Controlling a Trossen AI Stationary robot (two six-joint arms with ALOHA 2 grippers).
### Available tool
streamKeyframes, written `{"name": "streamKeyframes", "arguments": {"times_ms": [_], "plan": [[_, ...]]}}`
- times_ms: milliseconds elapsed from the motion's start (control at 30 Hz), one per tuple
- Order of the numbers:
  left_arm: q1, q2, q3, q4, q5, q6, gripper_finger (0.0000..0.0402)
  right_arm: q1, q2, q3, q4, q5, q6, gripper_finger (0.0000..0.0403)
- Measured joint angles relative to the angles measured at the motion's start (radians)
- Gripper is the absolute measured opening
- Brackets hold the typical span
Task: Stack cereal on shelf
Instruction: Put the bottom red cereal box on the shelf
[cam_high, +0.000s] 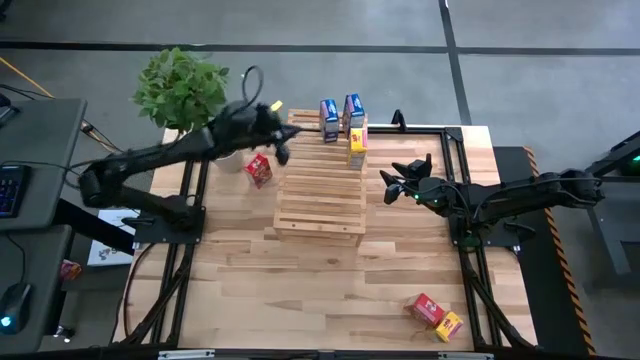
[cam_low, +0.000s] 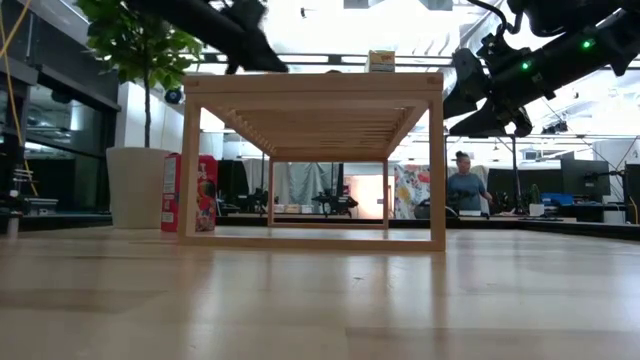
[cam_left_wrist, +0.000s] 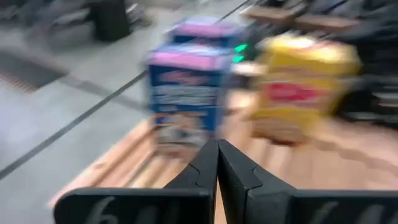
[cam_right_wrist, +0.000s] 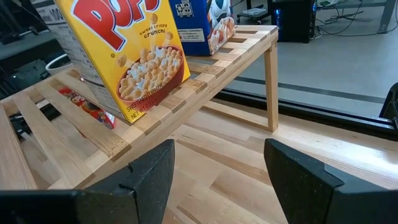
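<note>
Plank tabletop (cam_high: 300, 290) fills the middle of the high view, with the shelf (cam_high: 320, 195) at centre. Three boxes stand at the shelf's upper edge: two blue boxes (cam_high: 340, 115) and a yellow box (cam_high: 357, 142). By my count three remain: a red box (cam_high: 258, 169) just left of the shelf, and a red and yellow pair (cam_high: 436, 314) at lower right.

The left gripper (cam_high: 282, 142), fingers together and empty, hangs by the shelf's upper left. The right gripper (cam_high: 392, 178), fingers apart and empty, sits right of the shelf. The left wrist view is blurred, so the box fronts there are hard to read.
</note>
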Motion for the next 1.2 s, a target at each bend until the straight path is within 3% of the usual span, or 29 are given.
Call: {"name": "streamKeyframes", "arguments": {"times_ms": [267,467,633,767,833,900,1033,1200], "plan": [[-0.198,-0.397,-0.406,0.243,0.048,-0.013,0.0000,0.000,0.000,0.000,0.037,0.006,-0.033,0.0241],[-0.334,-0.558,-0.615,0.442,0.048,-0.004,0.0000,0.000,0.000,0.000,0.147,-0.031,-0.135,0.0241],[-0.381,-0.597,-0.686,0.600,0.040,-0.008,0.0000,0.000,0.000,0.000,0.239,-0.192,-0.181,0.0241],[-0.380,-0.607,-0.687,0.619,0.038,-0.008,0.0000,0.009,-0.029,0.050,0.256,-0.480,-0.146,0.0241],[-0.380,-0.610,-0.687,0.614,0.035,-0.003,0.0000,0.045,-0.038,0.130,0.135,-0.567,-0.092,0.0241],[-0.380,-0.610,-0.687,0.615,0.036,0.001,0.0000,0.109,-0.032,0.241,-0.113,-0.576,-0.039,0.0241],[-0.380,-0.610,-0.687,0.613,0.032,0.000,0.0000,0.293,0.064,0.538,-0.687,-0.455,0.148,0.0241],[-0.379,-0.610,-0.687,0.607,0.032,-0.001,0.0000,0.528,0.279,0.902,-1.282,-0.369,0.618,0.0241]]}}
